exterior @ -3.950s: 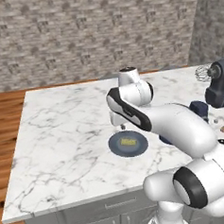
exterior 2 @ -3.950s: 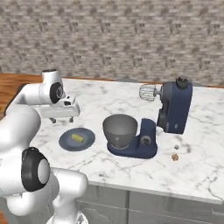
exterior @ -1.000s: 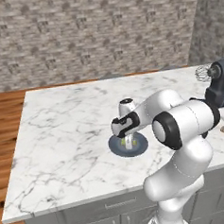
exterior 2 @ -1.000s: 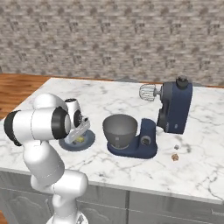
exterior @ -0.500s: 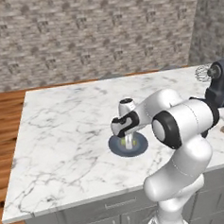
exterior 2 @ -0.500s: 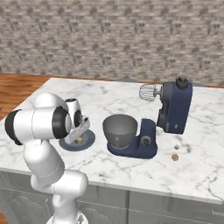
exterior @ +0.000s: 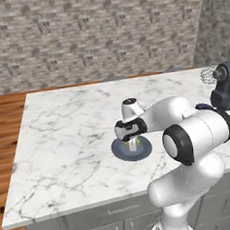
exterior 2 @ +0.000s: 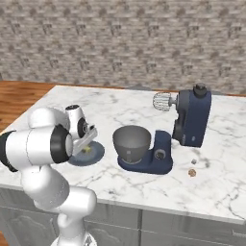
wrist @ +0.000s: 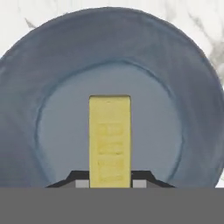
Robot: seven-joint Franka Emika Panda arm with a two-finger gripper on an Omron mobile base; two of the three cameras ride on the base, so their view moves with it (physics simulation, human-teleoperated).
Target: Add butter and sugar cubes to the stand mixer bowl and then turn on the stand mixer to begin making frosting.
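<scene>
we see the claw down on the plate, its two finger tips pressed to either side of the butter, so it is closed narrow on the stick. the butter lies flat at the plate's middle, its long side running away from the claw. in the left base view the claw stands upright over the plate, and a bit of yellow shows between its tips. whether the stick is lifted off the plate we cannot tell.

outward: the plate sits on the marble table, near its front edge. just right of the plate in the right base view stands the stand mixer bowl, seated on the flat base of the stand mixer. the mixer's head is tilted back, whisk pointing left over the bowl. right of the mixer base lie the sugar cubes, two small bits near each other, well apart from the plate.
</scene>
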